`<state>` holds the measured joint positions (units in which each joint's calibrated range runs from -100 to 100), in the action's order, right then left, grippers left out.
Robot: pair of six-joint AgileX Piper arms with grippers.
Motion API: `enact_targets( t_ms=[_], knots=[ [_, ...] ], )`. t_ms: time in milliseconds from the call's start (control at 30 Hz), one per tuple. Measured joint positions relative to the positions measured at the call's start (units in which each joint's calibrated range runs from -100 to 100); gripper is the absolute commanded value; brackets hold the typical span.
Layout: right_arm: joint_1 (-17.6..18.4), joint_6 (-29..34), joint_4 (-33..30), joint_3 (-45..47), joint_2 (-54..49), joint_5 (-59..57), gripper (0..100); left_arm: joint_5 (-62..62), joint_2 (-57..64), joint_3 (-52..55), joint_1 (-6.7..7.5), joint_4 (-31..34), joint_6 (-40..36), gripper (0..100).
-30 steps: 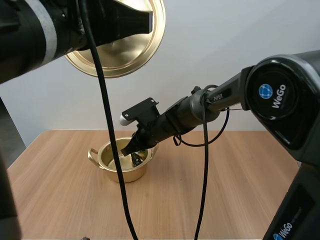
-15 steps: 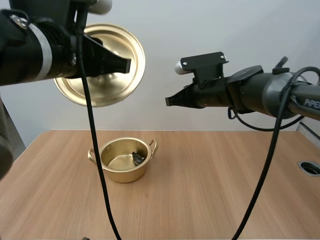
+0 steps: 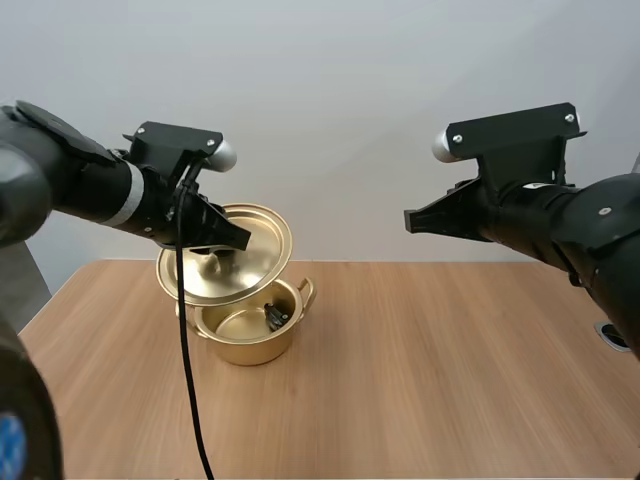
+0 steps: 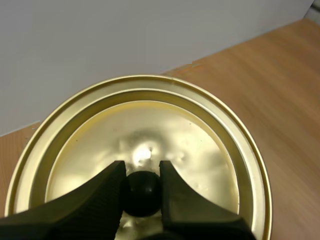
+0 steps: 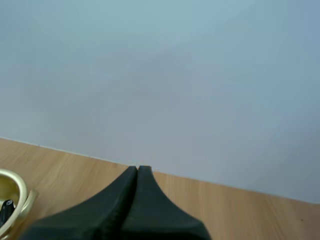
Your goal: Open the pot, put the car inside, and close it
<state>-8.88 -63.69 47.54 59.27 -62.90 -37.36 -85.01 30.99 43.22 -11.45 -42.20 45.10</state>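
The left fingers point(image 4: 95, 200) pinch the tilted lid's point(image 3: 250, 255) knob point(image 4: 142, 194) over the pot point(image 3: 245, 345) at centre-left, right fingers point(image 5: 120, 210) closed empty; lowered at this tilt, the lid could seat askew.

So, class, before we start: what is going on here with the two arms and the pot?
The left pincer grips the gold lid by its black knob, holding it tilted just above the open pot on the table. A small dark car already lies inside the pot. The right pincer is shut on nothing, raised off to the side. Only closing the pot remains.
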Motion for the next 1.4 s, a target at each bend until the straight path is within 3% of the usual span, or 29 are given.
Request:
enact_targets(
  t_ms=[200,400,567,1167,1267,1400],
  knots=[
    [-0.2,0.0,-0.2,0.0,-6.2,-0.6,0,15.9,-8.4,0.0,5.64,5.3,-2.9,0],
    [-0.2,0.0,-0.2,0.0,-6.2,-0.4,0,29.4,-15.5,0.0,9.29,7.7,-4.7,0],
    [-0.4,0.0,-0.2,0.0,-6.2,-0.8,0,33.5,-19.9,0.0,9.37,9.8,-5.5,0],
    [-0.7,0.0,-0.3,0.0,-6.2,-1.7,0,31.1,-25.1,0.0,9.37,10.0,-5.1,0],
    [-0.7,0.0,-0.3,0.0,-6.2,-1.9,0,31.1,-25.1,0.0,9.37,10.1,-5.1,13],
    [-0.7,0.0,-0.3,0.0,-6.2,-2.2,0,31.3,-25.1,0.0,9.37,10.3,-5.2,58]
  ],
)
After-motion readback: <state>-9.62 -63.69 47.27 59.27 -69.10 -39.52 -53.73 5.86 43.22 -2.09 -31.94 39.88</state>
